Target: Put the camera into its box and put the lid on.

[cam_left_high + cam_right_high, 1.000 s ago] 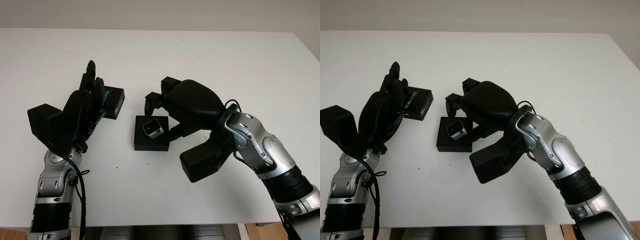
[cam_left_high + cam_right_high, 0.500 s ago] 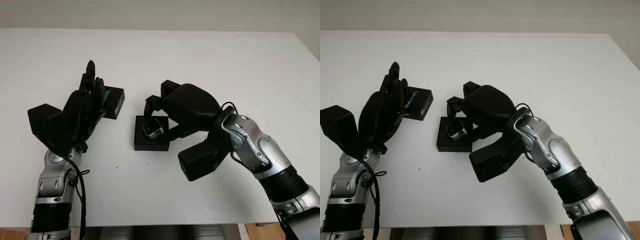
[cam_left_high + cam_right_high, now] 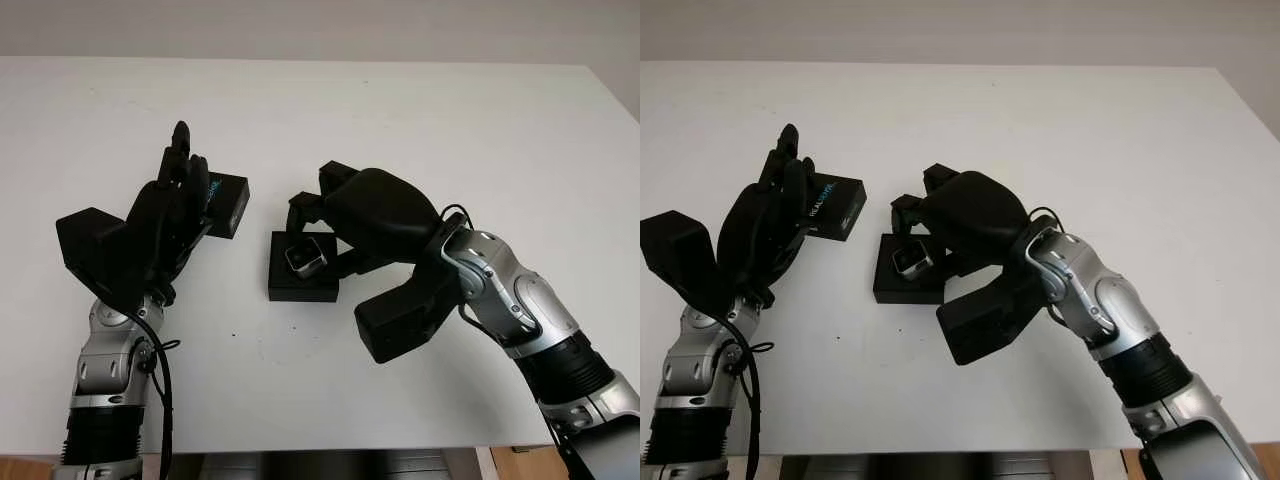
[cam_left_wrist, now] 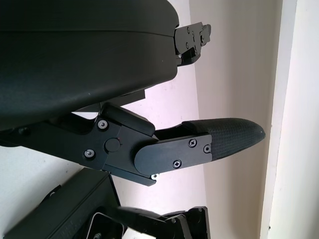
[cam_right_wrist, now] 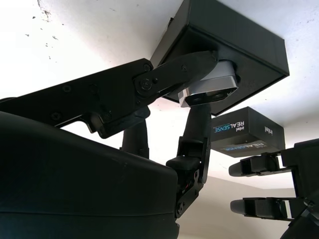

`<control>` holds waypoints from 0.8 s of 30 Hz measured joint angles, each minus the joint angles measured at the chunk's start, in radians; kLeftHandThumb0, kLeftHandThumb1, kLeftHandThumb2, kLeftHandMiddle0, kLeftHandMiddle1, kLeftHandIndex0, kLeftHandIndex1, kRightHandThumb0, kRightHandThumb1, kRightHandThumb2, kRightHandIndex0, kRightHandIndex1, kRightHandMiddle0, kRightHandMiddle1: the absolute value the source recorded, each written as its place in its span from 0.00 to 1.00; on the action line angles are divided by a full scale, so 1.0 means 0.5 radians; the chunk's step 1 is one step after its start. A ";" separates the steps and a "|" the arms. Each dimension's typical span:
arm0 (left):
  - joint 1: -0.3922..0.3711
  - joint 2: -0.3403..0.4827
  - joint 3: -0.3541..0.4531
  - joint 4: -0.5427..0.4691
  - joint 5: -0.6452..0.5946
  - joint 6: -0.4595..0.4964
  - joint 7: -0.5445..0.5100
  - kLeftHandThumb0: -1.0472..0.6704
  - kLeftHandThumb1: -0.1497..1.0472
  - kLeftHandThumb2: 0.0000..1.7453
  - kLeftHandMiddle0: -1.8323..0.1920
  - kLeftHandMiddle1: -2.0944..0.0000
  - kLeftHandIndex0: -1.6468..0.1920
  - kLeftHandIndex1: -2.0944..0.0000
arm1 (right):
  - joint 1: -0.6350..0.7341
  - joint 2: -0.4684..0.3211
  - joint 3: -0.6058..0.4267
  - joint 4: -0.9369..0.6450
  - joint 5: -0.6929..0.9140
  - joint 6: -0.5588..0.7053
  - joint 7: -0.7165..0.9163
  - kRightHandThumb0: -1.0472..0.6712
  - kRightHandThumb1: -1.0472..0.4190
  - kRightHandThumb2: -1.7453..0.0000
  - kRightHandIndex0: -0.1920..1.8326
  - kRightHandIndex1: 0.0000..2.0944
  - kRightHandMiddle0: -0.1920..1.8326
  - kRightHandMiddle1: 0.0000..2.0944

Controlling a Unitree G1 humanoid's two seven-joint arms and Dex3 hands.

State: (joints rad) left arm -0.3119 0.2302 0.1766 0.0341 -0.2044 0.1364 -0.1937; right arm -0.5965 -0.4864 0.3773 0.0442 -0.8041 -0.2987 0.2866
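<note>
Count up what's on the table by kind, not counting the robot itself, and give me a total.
Silver camera: 1, sitting in the box between the right hand's fingers.
Black open box: 1.
Black lid with printed lettering: 1, by the open left hand.
Total: 3.

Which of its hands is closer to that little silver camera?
The right hand: its fingers are around the camera sitting in the box. The left hand is farther off, over the lid.
</note>
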 measured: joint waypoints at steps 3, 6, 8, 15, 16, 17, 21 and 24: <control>0.000 0.000 0.000 0.000 0.000 0.000 -0.001 0.11 1.00 0.36 1.00 1.00 1.00 1.00 | 0.000 0.000 0.000 0.004 0.000 -0.015 -0.003 0.37 0.04 0.97 0.19 0.96 0.30 0.76; 0.000 0.000 0.000 0.000 0.000 0.000 -0.002 0.12 1.00 0.36 1.00 1.00 1.00 1.00 | 0.000 -0.002 0.000 0.005 -0.005 -0.027 -0.018 0.38 0.03 0.97 0.20 0.99 0.28 0.78; 0.000 0.000 0.000 0.000 0.001 0.000 -0.002 0.12 1.00 0.36 1.00 1.00 1.00 1.00 | 0.000 -0.007 0.001 0.005 -0.018 -0.036 -0.025 0.39 0.01 0.96 0.19 0.99 0.26 0.81; 0.000 0.000 0.000 0.000 0.005 0.000 0.005 0.12 1.00 0.36 1.00 1.00 1.00 1.00 | 0.000 -0.017 0.007 0.004 -0.048 -0.051 -0.021 0.40 0.00 0.97 0.20 1.00 0.26 0.81; 0.000 0.000 0.000 0.000 0.005 0.000 0.006 0.12 1.00 0.36 1.00 1.00 1.00 1.00 | 0.000 -0.018 0.007 0.004 -0.047 -0.053 -0.021 0.40 0.00 0.97 0.20 1.00 0.26 0.81; 0.000 0.000 0.000 -0.001 0.005 0.000 0.006 0.12 1.00 0.36 1.00 1.00 1.00 1.00 | 0.000 -0.018 0.007 0.004 -0.047 -0.056 -0.023 0.40 0.01 0.97 0.21 1.00 0.26 0.81; 0.000 0.000 -0.001 -0.001 0.010 0.000 0.014 0.12 1.00 0.36 1.00 1.00 1.00 1.00 | 0.001 -0.013 0.005 0.005 -0.016 -0.047 -0.027 0.39 0.01 0.97 0.20 1.00 0.25 0.81; 0.000 0.000 -0.002 -0.001 0.015 0.000 0.016 0.12 1.00 0.36 1.00 1.00 1.00 1.00 | 0.004 0.020 -0.017 0.026 0.088 -0.036 -0.032 0.40 0.05 0.97 0.21 1.00 0.29 0.73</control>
State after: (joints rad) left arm -0.3119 0.2303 0.1758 0.0338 -0.1969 0.1365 -0.1855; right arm -0.5944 -0.4763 0.3687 0.0574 -0.7599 -0.3166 0.2704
